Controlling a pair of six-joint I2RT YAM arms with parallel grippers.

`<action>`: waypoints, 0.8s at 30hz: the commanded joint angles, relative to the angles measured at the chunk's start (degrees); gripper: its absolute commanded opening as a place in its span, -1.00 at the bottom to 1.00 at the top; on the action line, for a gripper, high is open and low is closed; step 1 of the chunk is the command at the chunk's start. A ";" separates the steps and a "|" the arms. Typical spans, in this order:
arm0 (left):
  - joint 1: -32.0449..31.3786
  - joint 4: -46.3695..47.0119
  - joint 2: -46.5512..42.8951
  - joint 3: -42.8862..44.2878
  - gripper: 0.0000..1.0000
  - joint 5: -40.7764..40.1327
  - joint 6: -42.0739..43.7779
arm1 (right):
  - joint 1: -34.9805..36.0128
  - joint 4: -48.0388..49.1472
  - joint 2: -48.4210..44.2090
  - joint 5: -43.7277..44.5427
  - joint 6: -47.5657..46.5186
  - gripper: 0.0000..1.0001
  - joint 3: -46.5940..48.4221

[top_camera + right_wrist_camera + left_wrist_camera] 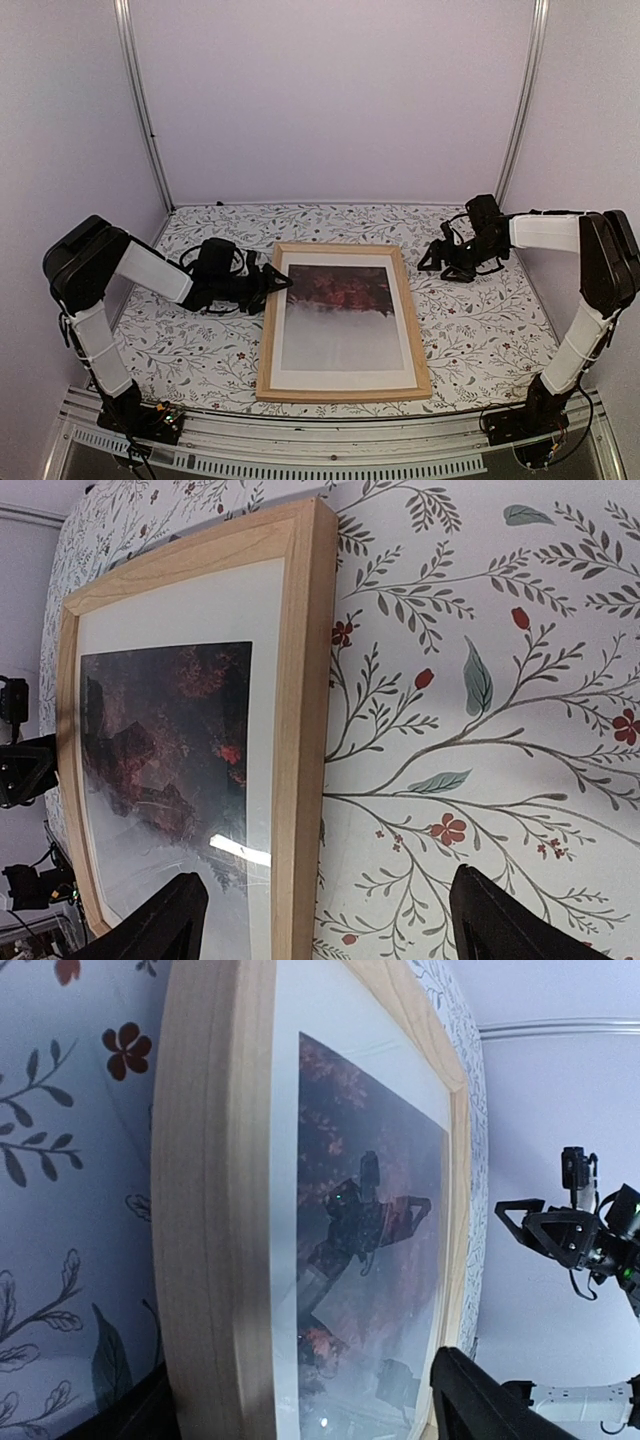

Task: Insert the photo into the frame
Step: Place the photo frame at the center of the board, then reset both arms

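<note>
One frame (268, 340) lies flat on the floral tablecloth (480, 330), and it holds your photo (338, 310) inside a white mat (345, 380). The photo lies between your grippers. Your left gripper (283, 280) is spread at the frame's far-left corner, and the wooden strip shows between its fingers. Your right gripper (435, 265), also spread, hangs near the frame's opposite side without touching it.

Pale wood frame (343, 388) (reddish-brown, misty-grey photo (337, 318))
</note>
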 commanded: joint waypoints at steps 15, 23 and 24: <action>1.00 -31.49 -20.78 12.57 0.99 -42.34 35.42 | 0.30 -1.72 -9.95 19.54 -7.23 0.92 4.51; 0.32 -32.31 -31.25 12.49 0.99 -52.75 45.29 | 0.30 2.03 -16.18 32.16 -6.68 0.98 -0.10; 0.34 -32.56 -32.62 12.29 0.99 -53.33 45.63 | 0.38 2.79 -17.53 33.49 -6.70 0.98 -0.98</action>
